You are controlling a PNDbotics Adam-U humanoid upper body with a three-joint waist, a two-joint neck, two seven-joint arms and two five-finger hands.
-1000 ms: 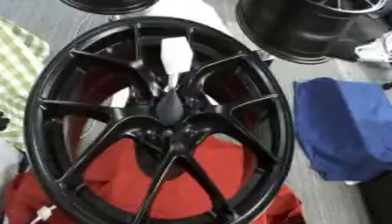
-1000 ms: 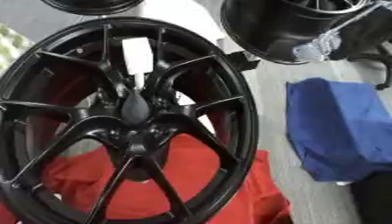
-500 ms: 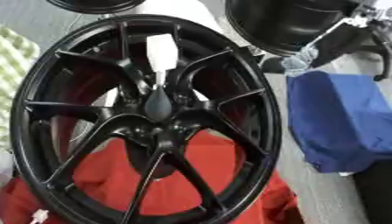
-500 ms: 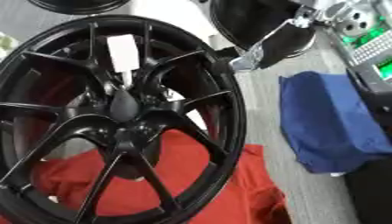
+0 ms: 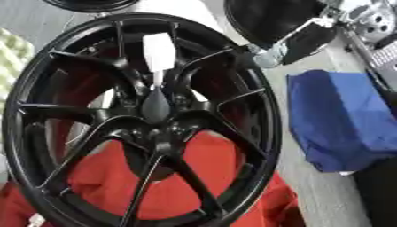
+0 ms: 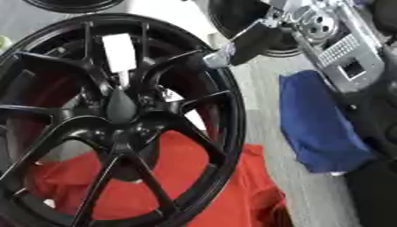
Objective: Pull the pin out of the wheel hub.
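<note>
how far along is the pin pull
Done: nothing visible. The pin, with its white tag, sits in the wheel at the hub. In hand: the right hand is at the wheel's upper right rim, apart from the pin; I cannot tell how its fingers stand. Left: reach the pin, grasp it, pull it out. The left hand is not in view.
</note>
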